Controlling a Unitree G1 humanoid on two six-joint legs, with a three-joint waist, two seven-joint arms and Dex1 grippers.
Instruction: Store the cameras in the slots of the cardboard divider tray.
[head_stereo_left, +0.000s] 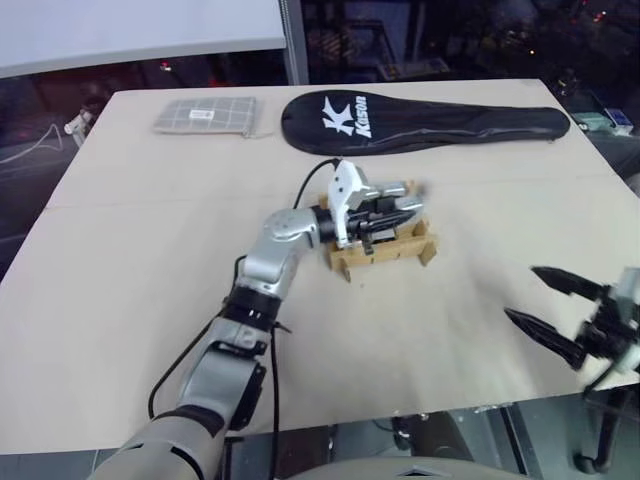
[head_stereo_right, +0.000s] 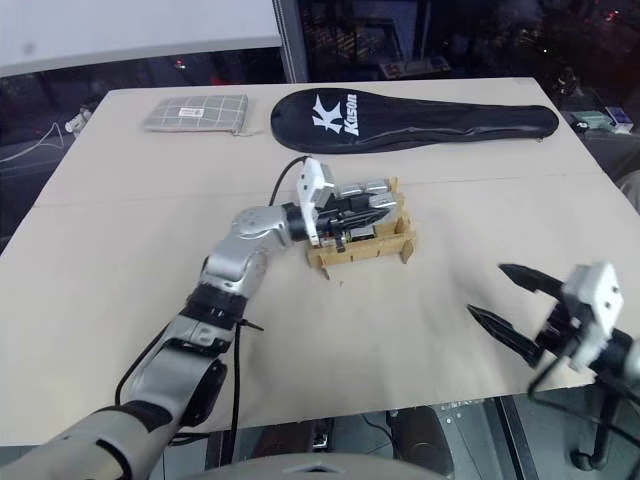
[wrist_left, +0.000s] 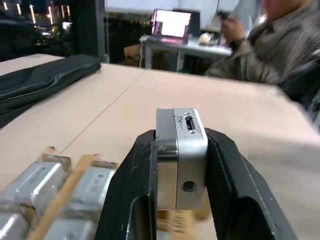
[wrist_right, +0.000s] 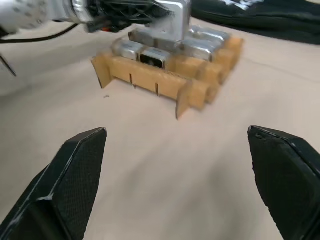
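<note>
We saw the left gripper (wrist_left: 181, 165) with its jaws clamped tight on a silver-grey camera (wrist_left: 181, 155), held level right above the cardboard divider tray (wrist_right: 165, 82), where more cameras (wrist_right: 200, 47) already sat in the slots near the middle of the surface (head_stereo_left: 130, 260). Off to the right, well apart from the tray near the surface's front edge, our right gripper (wrist_right: 180, 185) hung with its jaws spread wide and nothing between them. Farther back we had the black racket cover (head_stereo_left: 420, 120) and the grey checked pouch (head_stereo_left: 205, 114) along the far edge, and a seated person (wrist_left: 280, 45) beyond.
</note>
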